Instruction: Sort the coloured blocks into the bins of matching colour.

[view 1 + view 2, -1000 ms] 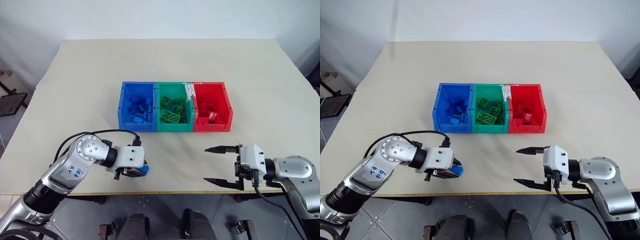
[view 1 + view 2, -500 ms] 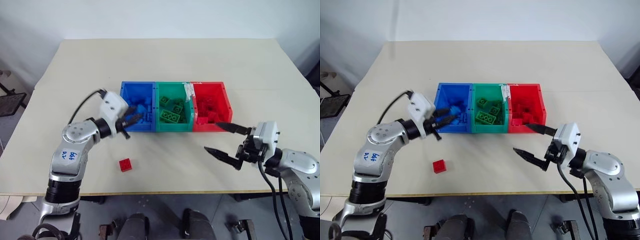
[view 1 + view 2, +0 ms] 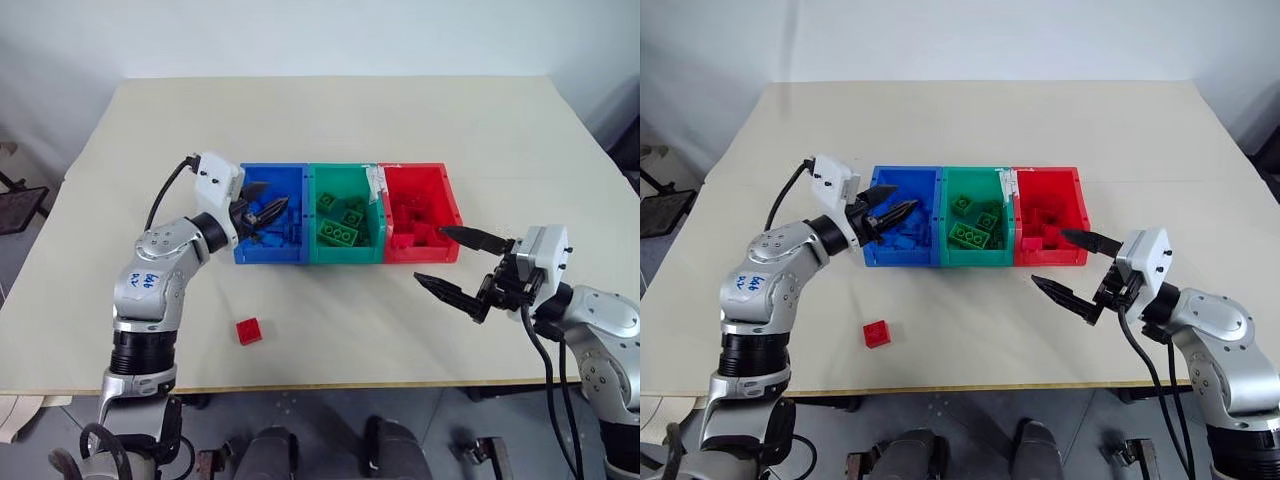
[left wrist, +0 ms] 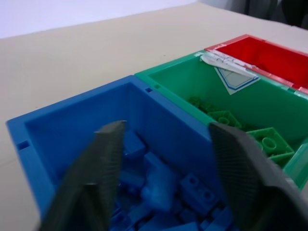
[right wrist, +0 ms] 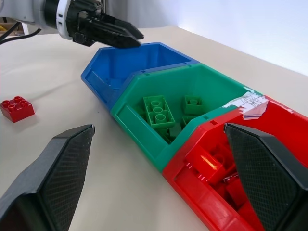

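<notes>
A lone red block [image 3: 249,330] sits on the table [image 3: 330,120] near its front edge, well apart from the three joined bins, blue [image 3: 243,215], green [image 3: 312,215] and red [image 3: 455,215], that stand in a row mid-table. It looks like a small, rigid, studded plastic brick: light, hard and smooth-sided, so probably apt to skid or twist if pinched off-centre. The safest hold seems to be across two opposite flat sides, fingers coming down from above.

The left gripper [image 3: 272,213] hovers over the blue bin's near-left corner with its fingers parted and nothing between them; the left wrist view looks down between them at loose blue blocks [image 4: 159,185] heaped inside. The right gripper [image 3: 462,266] hangs just in front of the red bin's right corner, spread wide and empty.

By count: three bins, one block left on the table. The green bin shows at least three green blocks [image 5: 158,110]; the blue and red piles [image 5: 219,168] are too jumbled to number.
</notes>
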`<action>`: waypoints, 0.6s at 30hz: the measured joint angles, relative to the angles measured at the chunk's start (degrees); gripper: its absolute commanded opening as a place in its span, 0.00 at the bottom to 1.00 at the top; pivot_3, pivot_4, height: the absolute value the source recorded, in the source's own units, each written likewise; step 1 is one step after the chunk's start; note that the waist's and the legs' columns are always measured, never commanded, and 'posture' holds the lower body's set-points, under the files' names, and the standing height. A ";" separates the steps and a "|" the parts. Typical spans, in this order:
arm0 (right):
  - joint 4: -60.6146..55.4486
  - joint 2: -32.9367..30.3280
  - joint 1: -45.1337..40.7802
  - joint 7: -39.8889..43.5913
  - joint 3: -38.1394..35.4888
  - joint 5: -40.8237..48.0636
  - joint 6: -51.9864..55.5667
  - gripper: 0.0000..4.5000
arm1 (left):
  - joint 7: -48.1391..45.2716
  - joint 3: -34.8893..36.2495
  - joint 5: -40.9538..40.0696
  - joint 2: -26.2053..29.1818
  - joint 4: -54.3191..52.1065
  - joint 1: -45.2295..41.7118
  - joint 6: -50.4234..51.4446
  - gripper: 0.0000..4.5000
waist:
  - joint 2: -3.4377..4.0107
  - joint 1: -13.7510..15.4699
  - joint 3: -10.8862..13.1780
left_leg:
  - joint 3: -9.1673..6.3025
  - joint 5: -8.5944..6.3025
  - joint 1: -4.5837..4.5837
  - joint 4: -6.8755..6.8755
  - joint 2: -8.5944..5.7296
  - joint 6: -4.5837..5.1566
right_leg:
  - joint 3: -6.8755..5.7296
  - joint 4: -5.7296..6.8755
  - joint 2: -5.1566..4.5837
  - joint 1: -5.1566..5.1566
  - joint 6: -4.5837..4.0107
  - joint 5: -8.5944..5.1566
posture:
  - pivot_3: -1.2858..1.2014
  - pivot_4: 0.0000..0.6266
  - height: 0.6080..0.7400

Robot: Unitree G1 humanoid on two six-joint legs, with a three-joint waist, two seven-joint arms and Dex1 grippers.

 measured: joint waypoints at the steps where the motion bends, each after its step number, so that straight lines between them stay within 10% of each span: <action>1: 0.51 0.00 -0.44 0.27 0.14 -0.11 -0.02 1.00 | -0.67 0.65 -0.54 1.01 -0.32 0.66 -0.30 0.92 | 0.00 -0.04 0.00 | 0.00 0.00 0.00 0.00 0.00 0.00 | 0.00 0.00 0.00 0.00 0.00 0.00 | 0.52 0.24 1.00; 6: 3.78 -1.26 -3.07 4.81 2.02 -1.55 -0.94 1.00 | -14.30 8.67 -5.58 13.53 -4.08 15.52 -6.34 1.00 | 0.02 -1.42 0.00 | 0.02 -0.03 0.02 -0.14 0.11 -0.06 | -0.02 0.04 0.05 -0.12 0.00 0.00 | 0.52 0.24 1.00; 18: 9.45 -1.92 -8.64 16.36 10.87 -6.62 -6.32 1.00 | -29.33 21.57 -6.94 21.24 6.33 36.66 -26.11 1.00 | -0.02 -0.68 0.00 | 0.01 -0.04 0.01 -0.02 0.09 -0.05 | -0.03 -0.02 0.02 -0.02 -0.02 -0.01 | 0.52 0.24 1.00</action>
